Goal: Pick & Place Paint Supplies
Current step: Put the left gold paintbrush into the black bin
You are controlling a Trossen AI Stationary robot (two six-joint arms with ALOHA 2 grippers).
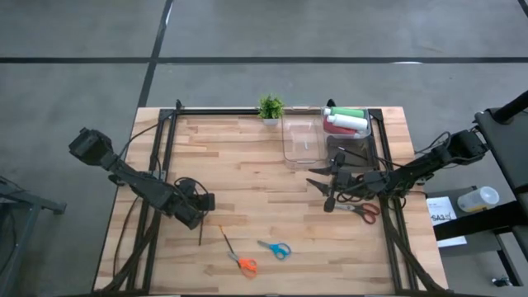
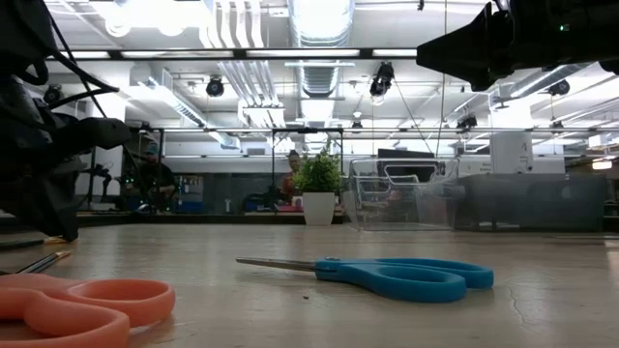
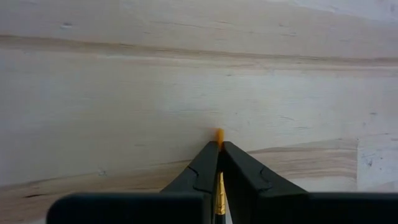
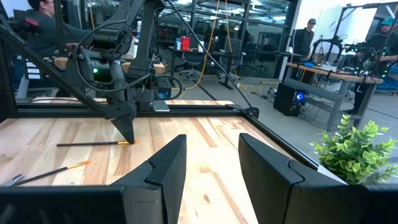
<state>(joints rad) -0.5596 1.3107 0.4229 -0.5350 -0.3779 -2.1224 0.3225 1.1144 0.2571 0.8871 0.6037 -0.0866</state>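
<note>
Lower left of the high view: left gripper pinches a brush, its axis running toward the frame's bottom. Right gripper idles mid-right, fingers spread.

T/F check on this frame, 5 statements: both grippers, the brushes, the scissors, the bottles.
1. The left gripper is shut on a brush. True.
2. The right gripper holds a squeeze bottle. False: its fingers stand open and empty.
3. A second brush lies on the table. True.
4. The blue scissors are in the clear bin. False: they lie on the table.
5. The bottles lie by the left arm. False: they sit at the far right.
</note>
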